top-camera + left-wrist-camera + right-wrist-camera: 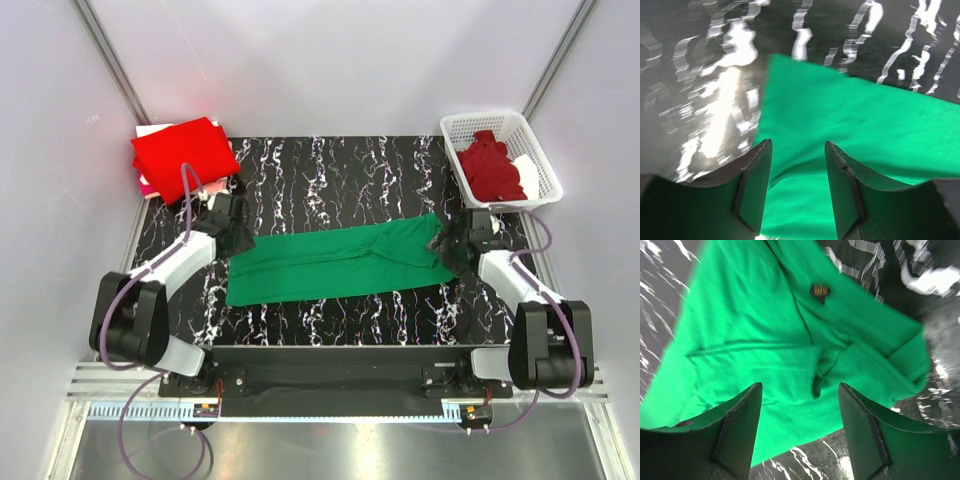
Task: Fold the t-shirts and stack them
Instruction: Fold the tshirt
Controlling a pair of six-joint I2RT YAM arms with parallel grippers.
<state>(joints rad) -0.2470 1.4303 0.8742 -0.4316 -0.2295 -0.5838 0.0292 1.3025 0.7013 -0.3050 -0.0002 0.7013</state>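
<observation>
An emerald green t-shirt lies folded into a long strip across the middle of the black marbled table. My left gripper is open over its left end; the green cloth shows between and beyond the fingers. My right gripper is open over its right end, where the cloth is bunched and carries a small label. A folded bright red t-shirt lies at the back left on pale ones. A dark maroon t-shirt and a white cloth lie in the basket.
The white lattice basket stands at the back right corner. The red stack sits partly off the table's back left corner. White walls close in at the back, left and right, and both arm bases stand at the near edge.
</observation>
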